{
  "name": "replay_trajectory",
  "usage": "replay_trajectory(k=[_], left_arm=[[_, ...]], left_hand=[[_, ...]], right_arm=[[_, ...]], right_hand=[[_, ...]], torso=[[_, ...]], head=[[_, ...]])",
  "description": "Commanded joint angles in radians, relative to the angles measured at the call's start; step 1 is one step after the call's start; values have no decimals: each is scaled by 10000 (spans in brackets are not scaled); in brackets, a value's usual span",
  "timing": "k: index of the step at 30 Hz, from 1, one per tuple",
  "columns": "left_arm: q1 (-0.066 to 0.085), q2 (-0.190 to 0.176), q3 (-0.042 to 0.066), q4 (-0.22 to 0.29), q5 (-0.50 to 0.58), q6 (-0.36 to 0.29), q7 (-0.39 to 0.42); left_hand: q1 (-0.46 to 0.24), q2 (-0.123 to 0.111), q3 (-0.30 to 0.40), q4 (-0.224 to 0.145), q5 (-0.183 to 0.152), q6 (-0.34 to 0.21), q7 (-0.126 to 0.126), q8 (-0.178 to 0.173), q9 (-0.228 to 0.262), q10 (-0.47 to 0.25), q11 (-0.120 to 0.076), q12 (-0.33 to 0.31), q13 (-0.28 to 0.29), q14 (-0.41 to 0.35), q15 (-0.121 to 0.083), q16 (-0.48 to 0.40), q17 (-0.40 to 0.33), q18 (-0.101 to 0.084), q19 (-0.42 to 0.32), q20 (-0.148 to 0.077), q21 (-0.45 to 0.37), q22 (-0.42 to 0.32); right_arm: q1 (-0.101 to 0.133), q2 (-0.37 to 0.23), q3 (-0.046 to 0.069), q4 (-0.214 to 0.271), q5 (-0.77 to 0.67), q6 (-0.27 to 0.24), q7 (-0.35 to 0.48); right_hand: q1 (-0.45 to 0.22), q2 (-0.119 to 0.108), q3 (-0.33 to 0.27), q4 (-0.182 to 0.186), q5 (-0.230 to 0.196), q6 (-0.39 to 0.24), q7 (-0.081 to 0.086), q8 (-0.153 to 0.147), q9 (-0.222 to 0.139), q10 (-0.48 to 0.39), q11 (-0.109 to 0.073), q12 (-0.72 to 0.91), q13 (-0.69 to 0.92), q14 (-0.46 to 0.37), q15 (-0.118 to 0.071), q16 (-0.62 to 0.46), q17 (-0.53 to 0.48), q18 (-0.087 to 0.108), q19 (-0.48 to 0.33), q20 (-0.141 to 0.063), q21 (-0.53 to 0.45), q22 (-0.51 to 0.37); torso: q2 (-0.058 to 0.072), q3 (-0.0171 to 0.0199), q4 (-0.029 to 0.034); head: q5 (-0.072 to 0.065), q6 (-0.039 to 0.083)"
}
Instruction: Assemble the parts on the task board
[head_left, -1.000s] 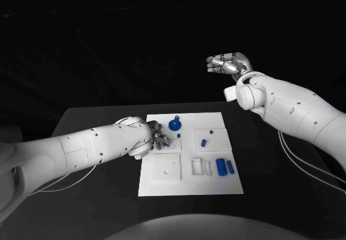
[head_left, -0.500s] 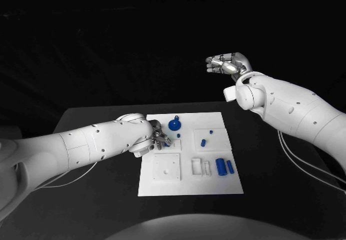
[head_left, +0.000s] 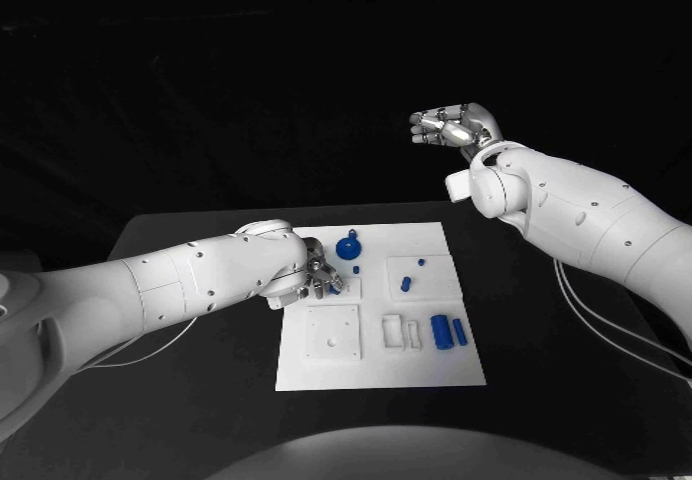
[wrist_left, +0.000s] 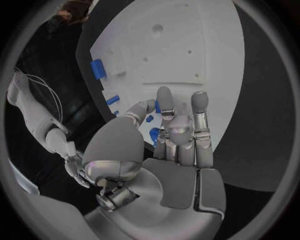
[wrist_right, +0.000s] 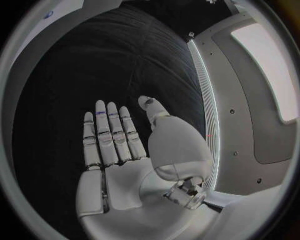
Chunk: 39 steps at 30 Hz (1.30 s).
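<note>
Task board, white, flat on the black desk, carrying blue parts. Left robot hand low over the board's left portion, fingers pointing down at the plate; in the left wrist view, fingers curled side by side over the white surface, thumb bent in toward them, with a small blue part just beside the fingertips — whether pinched or merely close, cannot tell. Just beyond that hand, a round blue part standing on the board; a little further toward the other arm, small blue pegs in a raised white square. Nearer the robot than the left hand, a white square block, and beside it two blue cylinders lying on their sides. Right robot hand raised high, well apart from the board, above and beyond the desk's far edge; in the right wrist view, flat and spread open, fingers straight, thumb off to the side, holding nothing.
</note>
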Motion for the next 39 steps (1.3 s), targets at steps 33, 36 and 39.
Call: replay_trajectory(k=[33, 36, 39], left_arm=[[61, -13, 21, 62, -204, -228, 14], [61, -20, 34, 70, -206, -313, 28], [62, -22, 46, 74, -209, -353, 34]], left_hand=[[-15, 65, 1139, -1173, 178, 1052, -889, 34, 102, 318, -164, 151, 47, 2, -61, 115, 23, 147, -10, 15, 130, 187], [-19, 72, 1146, -1173, 162, 1043, -887, 30, 107, 319, -165, 151, 48, -1, -61, 111, 5, 152, -11, 16, 138, 185], [-19, 72, 1146, -1173, 162, 1043, -887, 30, 107, 319, -165, 151, 48, -1, -61, 111, 5, 152, -11, 16, 138, 185]], right_arm=[[-2, 33, -1, 21, -3, 170, 63], [-2, 37, -1, 22, -3, 173, 65], [-2, 43, -1, 20, -3, 173, 66]], right_hand=[[-91, -68, 306, -46, 66, 4, 1, -55, -14, -70, 0, -56, -15, -73, -6, -36, -16, 128, -154, 27, -38, -17], [-89, -70, 319, -49, 59, -10, 0, -57, -15, -78, -2, -57, -15, -85, -15, -38, -17, 128, -187, 27, -41, -19], [-89, -70, 319, -49, 59, -10, 0, -57, -15, -78, -2, -57, -15, -85, -15, -38, -17, 128, -187, 27, -41, -19]], torso=[[-3, -11, 12], [3, -9, 12], [6, -6, 19]], head=[[-19, -43], [-31, -41], [-36, -48]])
